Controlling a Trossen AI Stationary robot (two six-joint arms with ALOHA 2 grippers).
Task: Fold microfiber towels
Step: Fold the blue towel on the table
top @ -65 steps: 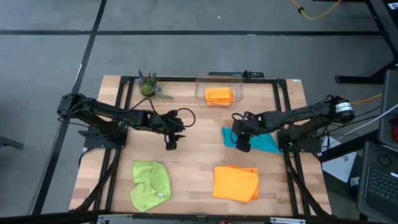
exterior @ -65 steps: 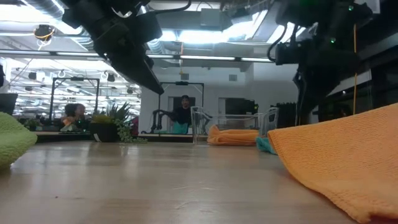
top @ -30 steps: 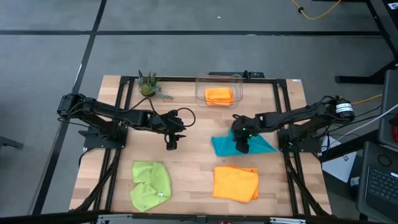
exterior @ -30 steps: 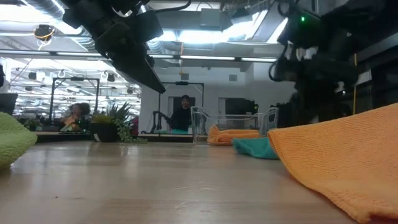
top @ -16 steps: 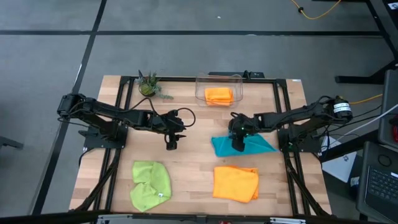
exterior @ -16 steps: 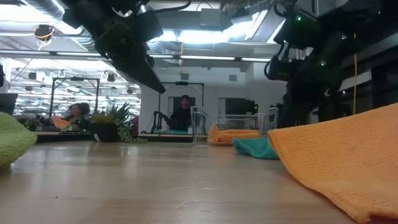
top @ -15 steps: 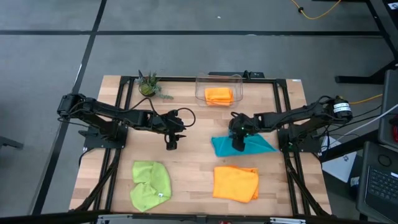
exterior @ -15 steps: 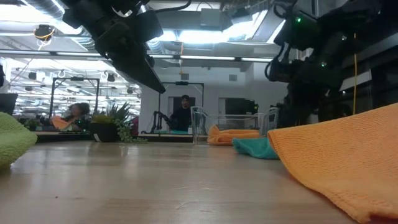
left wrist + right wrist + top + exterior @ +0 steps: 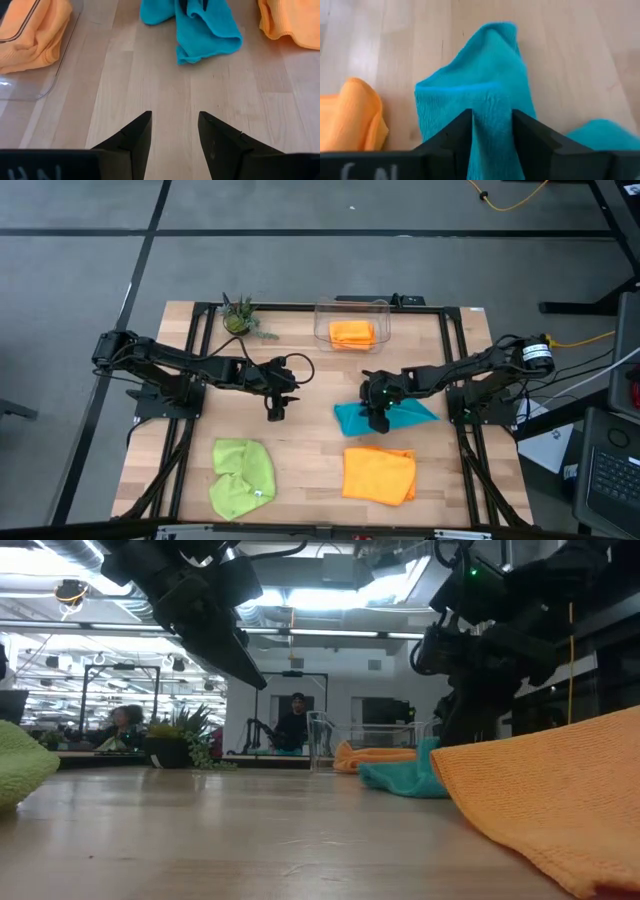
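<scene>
Lime towel (image 9: 242,476): lies crumpled at the bench's (image 9: 310,450) front left, well apart from both arms; judged to be waiting its turn.
Left tool (image 9: 275,410): hangs over bare wood near the middle, fingers (image 9: 132,137) apart and holding nothing, seemingly parked so the other arm has room.
Bin (image 9: 351,323): clear plastic, at the back edge, with one orange towel (image 9: 352,332) inside, probably a finished one put away.
Front orange towel (image 9: 379,474): rests loosely heaped at the front, right of centre, not yet handled.
Teal towel (image 9: 352,418): bunched between bin and front orange towel; a ridge of it stands up between the right arm's fingers (image 9: 447,137).
Right tool (image 9: 377,414): closing on that ridge, likely to drag or spread the cloth; how firm the pinch will be I cannot judge.
</scene>
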